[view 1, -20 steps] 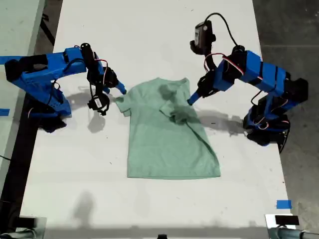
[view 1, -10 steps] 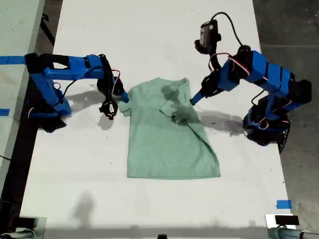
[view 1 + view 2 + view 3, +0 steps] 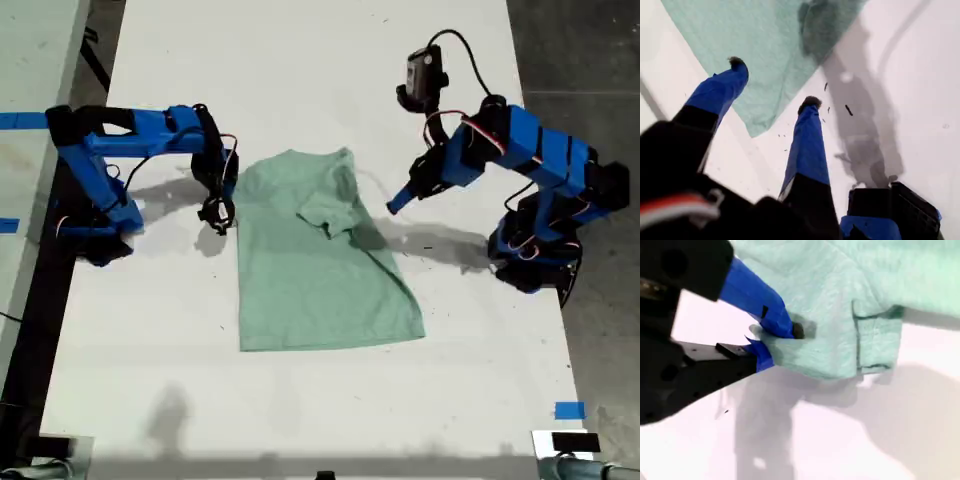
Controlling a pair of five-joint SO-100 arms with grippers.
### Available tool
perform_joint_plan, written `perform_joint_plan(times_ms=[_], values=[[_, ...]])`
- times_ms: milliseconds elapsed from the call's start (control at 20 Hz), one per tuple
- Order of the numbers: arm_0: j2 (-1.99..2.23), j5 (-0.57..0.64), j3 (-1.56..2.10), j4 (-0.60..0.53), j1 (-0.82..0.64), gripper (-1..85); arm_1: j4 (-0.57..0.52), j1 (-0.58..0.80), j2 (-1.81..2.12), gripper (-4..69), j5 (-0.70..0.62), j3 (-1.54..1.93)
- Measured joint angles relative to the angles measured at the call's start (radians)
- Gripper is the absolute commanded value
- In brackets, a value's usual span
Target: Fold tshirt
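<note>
The pale mint-green tshirt (image 3: 310, 270) lies flat on the white table (image 3: 300, 60), with one sleeve folded in and bunched on its chest (image 3: 325, 210). My second gripper (image 3: 225, 190) is at the shirt's edge on the exterior view's left. In the second wrist view my second gripper (image 3: 775, 340) is shut on a pinch of the tshirt (image 3: 850, 300) cloth. My first gripper (image 3: 392, 207) hangs just off the shirt on the exterior view's right. The first wrist view has my first gripper (image 3: 774, 82) open over bare table, with the tshirt (image 3: 765, 40) edge just beyond its fingertips.
Both arm bases stand at the table's side edges, one (image 3: 95, 230) on the exterior view's left, the other (image 3: 535, 260) on its right. Blue tape (image 3: 569, 410) marks the near corner on the exterior view's right. A second pale table (image 3: 30, 60) borders the exterior view's left.
The whole tshirt has slid toward the exterior view's left, drawn by my second gripper, which went from beside the sleeve to holding the cloth. My first gripper has drawn slightly away from the shirt.
</note>
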Motion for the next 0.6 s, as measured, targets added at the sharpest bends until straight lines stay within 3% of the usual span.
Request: perform_joint_plan(times_ms=[300, 600], values=[[0.302, 0.072, 0.008, 0.121, -0.124, 0.1, -0.002, 0.0, 0.02, 25.2, 0.012, 0.032], [0.057, 0.026, -0.394, 0.169, 0.063, 0.1, -0.002, 0.0, 0.023, 25.0, 0.028, 0.037]])
